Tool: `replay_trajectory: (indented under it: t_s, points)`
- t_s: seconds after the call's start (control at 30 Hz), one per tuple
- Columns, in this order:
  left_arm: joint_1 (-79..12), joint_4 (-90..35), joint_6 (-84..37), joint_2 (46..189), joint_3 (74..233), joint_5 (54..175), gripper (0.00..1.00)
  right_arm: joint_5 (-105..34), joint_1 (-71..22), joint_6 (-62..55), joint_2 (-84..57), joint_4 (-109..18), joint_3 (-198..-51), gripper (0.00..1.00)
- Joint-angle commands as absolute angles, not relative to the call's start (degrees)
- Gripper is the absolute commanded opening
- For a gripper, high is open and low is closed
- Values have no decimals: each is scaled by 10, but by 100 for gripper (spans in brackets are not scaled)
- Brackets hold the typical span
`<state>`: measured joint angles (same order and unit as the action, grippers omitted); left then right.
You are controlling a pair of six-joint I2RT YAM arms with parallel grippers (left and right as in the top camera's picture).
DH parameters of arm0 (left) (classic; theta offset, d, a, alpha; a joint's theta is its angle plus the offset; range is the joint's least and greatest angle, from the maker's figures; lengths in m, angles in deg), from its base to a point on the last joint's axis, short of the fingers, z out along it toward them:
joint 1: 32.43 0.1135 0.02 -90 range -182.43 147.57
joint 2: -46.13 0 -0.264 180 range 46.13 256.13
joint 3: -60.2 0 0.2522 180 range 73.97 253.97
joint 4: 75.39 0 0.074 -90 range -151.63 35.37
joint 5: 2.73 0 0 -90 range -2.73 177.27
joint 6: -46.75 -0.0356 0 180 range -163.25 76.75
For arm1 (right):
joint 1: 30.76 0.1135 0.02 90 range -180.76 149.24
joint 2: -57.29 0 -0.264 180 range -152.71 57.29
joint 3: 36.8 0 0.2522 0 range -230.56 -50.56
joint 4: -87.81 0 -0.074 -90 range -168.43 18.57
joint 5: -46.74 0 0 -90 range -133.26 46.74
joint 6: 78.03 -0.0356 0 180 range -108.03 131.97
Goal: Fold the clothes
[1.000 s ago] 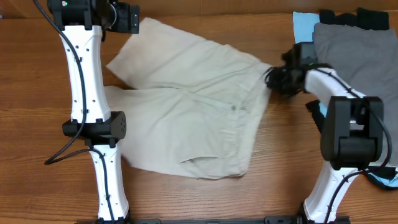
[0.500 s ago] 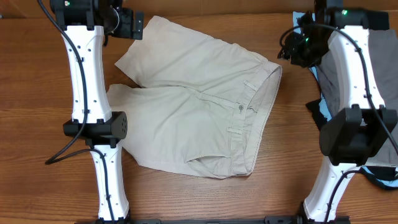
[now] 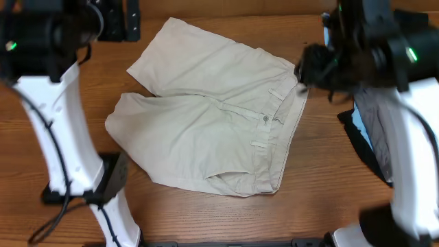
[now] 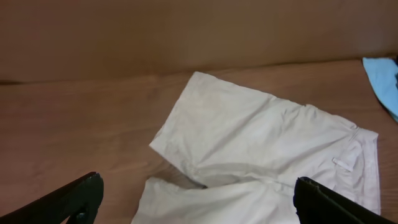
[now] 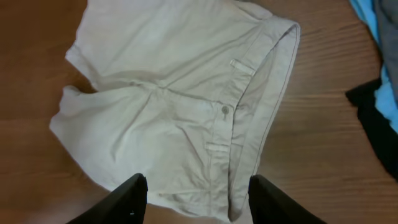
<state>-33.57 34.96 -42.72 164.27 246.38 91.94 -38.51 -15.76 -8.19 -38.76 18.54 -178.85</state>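
- Overhead: The cream shorts (image 3: 206,123) lay spread flat in the middle of the surface (image 3: 329,185). The waistband (image 3: 291,103) was toward the right of the frame and both legs pointed left. The fly button (image 3: 266,119) faced up. I saw no crease or doubled layer, so I judged that no fold had been started and the whole job was left. A black garment (image 3: 360,140) and a sliver of a light-blue garment (image 3: 365,125) waited at the right edge, untouched as far as I could tell.
- Left wrist: The left gripper (image 4: 196,199) was spread wide, its two tips at the bottom corners of the frame with nothing between them. It hung over the leg end of the cream shorts (image 4: 249,137) without touching the cloth. The light-blue garment (image 4: 382,74) showed at the far right.
- Right wrist: The right gripper (image 5: 199,199) was about half open and empty, its tips at the bottom of the frame. It was raised over the lower part of the waistband (image 5: 273,81), clear of the fabric. The top of the waistband gaped a little at the upper right.
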Motion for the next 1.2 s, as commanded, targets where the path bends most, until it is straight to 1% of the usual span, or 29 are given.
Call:
replay_trajectory:
  t_s: [0.0, 0.1, 0.2, 0.23, 0.3, 0.43, 0.63, 0.87, 1.17]
  points:
    - [-335, 352, -385, 1603, 2376, 888, 100, -465, -117, -179, -329, 186, -1722, 58]
    - [-335, 352, -383, 1562, 2285, 887, 100, -484, -89, -223, -287, 180, -1643, 57]
    - [-335, 352, -377, 1537, 2194, 867, 100, -481, -68, -251, -243, 138, -1540, 58]
    - [-335, 352, -369, 1531, 2149, 859, 100, -476, -61, -258, -226, 115, -1495, 60]
    - [-335, 352, -366, 1528, 2094, 854, 100, -449, -56, -258, -202, 73, -1425, 63]
    - [-335, 334, -370, 1529, 1980, 851, 100, -403, -56, -242, -181, 6, -1306, 66]
    - [-333, 229, -390, 1530, 1809, 852, 100, -350, -56, -194, -184, -102, -1180, 73]
    - [-316, 105, -403, 1530, 1663, 858, 100, -335, -56, -175, -194, -176, -1117, 80]
    - [-235, 34, -345, 1530, 1532, 868, 100, -331, -56, -160, -230, -202, -1109, 81]
